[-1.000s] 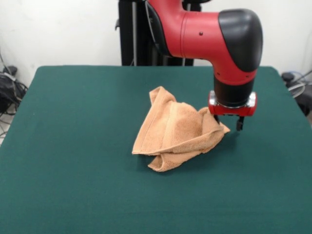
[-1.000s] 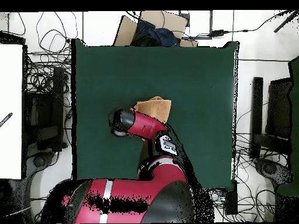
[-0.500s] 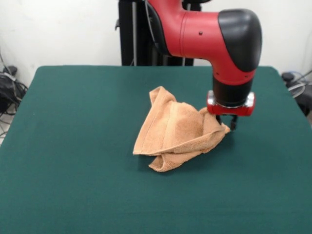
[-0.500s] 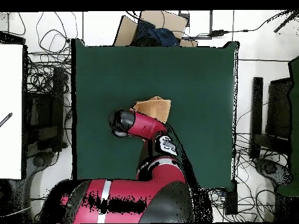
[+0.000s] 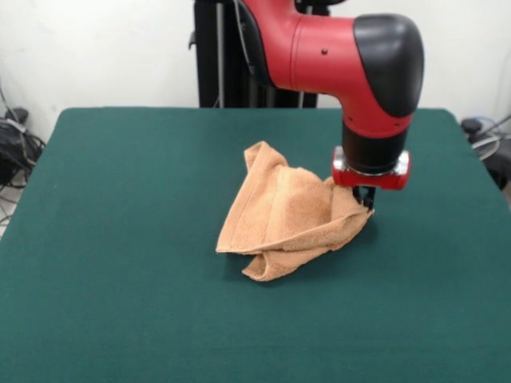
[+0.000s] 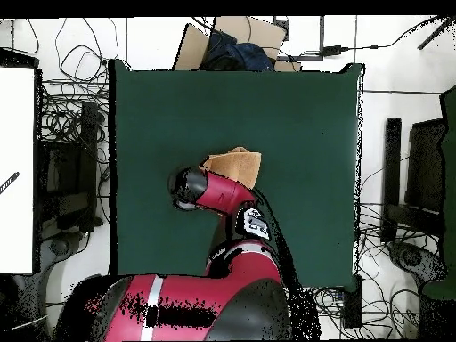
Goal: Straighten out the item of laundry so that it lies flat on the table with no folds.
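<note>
The item of laundry is a peach-orange towel, crumpled and folded into a rough triangle near the middle of the green table. My gripper hangs from the red and black arm at the towel's right corner, shut on that corner just above the cloth. In the overhead view the towel shows only partly. The arm's wrist covers its lower left part and hides the gripper there. The table spreads wide around the towel.
A cardboard box with dark cloth in it stands beyond the table's top edge in the overhead view. Cables and dark equipment lie along both sides of the table. A white panel sits at the far left.
The gripper has slid left toward the towel's right corner and its fingers have drawn together on it. The towel has barely shifted.
</note>
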{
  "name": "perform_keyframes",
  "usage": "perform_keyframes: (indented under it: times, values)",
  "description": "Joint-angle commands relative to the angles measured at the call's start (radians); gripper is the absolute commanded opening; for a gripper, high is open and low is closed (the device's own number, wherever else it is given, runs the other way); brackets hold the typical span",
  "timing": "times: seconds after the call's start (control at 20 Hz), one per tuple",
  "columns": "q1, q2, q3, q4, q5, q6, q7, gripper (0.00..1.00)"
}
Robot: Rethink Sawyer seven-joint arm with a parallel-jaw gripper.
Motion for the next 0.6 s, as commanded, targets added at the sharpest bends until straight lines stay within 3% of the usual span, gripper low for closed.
perform_keyframes:
  times: [0.05,0.2,0.6]
  values:
    - [0.015,0.140,-0.110,0.023,-0.019,-0.122,0.258,0.00]
    - [0.046,0.130,-0.145,0.012,-0.015,-0.078,0.271,0.00]
    - [0.027,0.128,-0.127,0.026,0.004,-0.093,0.255,0.00]
